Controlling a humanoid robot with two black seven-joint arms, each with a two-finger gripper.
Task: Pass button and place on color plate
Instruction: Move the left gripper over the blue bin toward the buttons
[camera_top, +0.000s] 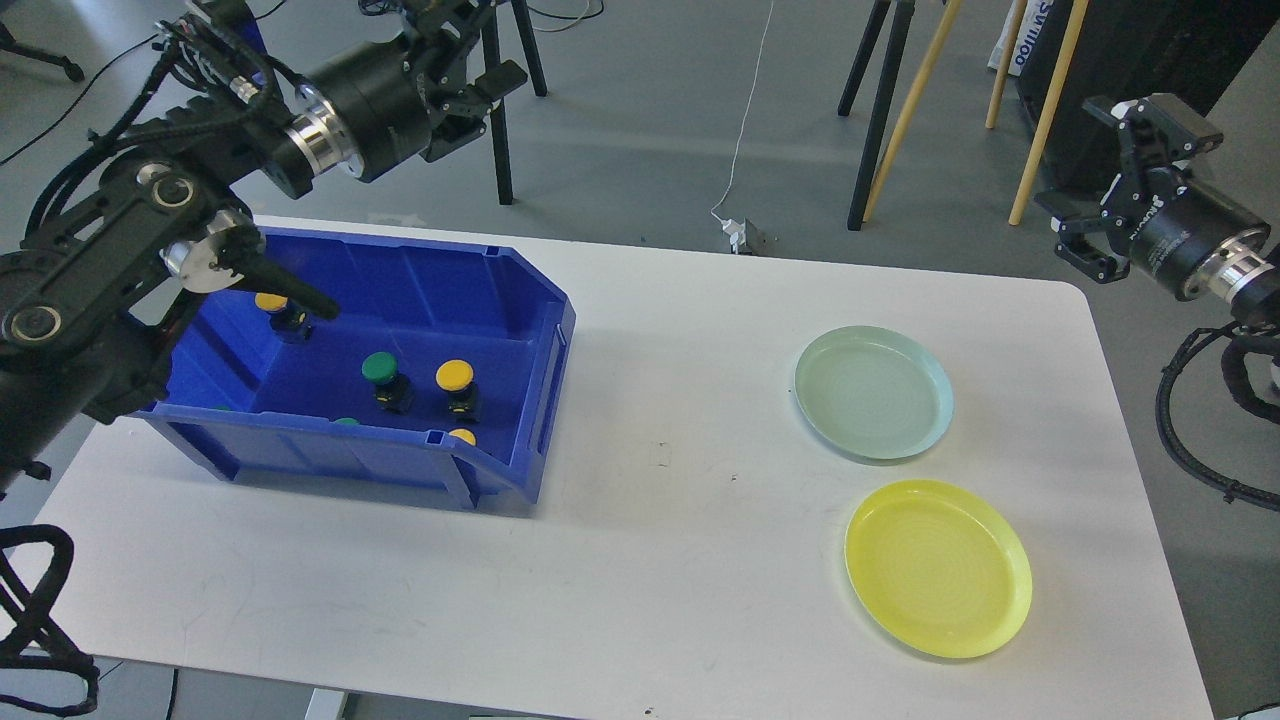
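A blue bin (520, 300) at the table's left holds several push buttons: a green-capped one (380, 370), a yellow-capped one (454, 377), another yellow one (272, 303) at the back left, and others half hidden by the front wall. A pale green plate (872, 392) and a yellow plate (938, 566) lie empty on the right. My left gripper (470, 60) is raised above and behind the bin, partly cut off by the top edge, holding nothing visible. My right gripper (1120, 170) hovers off the table's far right corner, empty.
The white table (660, 560) spans the view. Behind it stand tripod legs (880, 110), wooden poles (1040, 120), a black case and a power plug (738, 236) on the floor.
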